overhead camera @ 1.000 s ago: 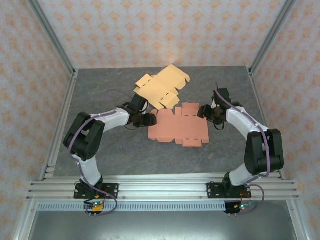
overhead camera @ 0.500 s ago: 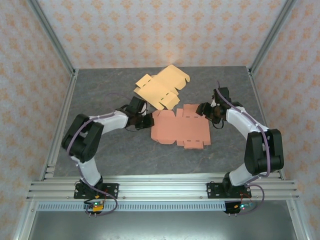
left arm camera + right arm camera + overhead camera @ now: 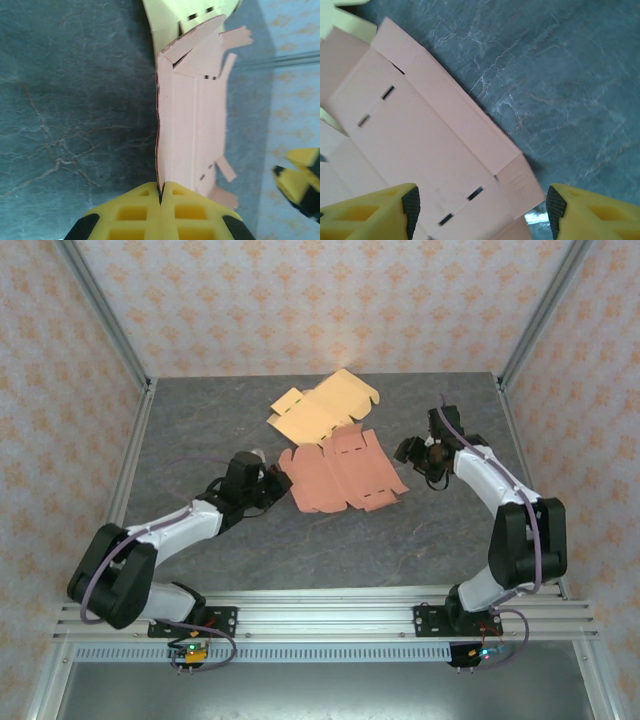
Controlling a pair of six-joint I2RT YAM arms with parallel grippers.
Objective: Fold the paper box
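Left gripper [image 3: 161, 192] clamped on pink paper box [image 3: 340, 472] edge, mid-table. Right gripper [image 3: 413, 453] open, near box. Yellow blank [image 3: 322, 410] toward far edge.

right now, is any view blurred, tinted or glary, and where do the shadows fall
Top external: even light, sharp, soft shadows only around the pink sheet. Left wrist: bluish cast, table reads teal, dark shadow left of the sheet, the near jaws soft. Right wrist: same cast, small glare patch on the table near the sheet's lower corner.
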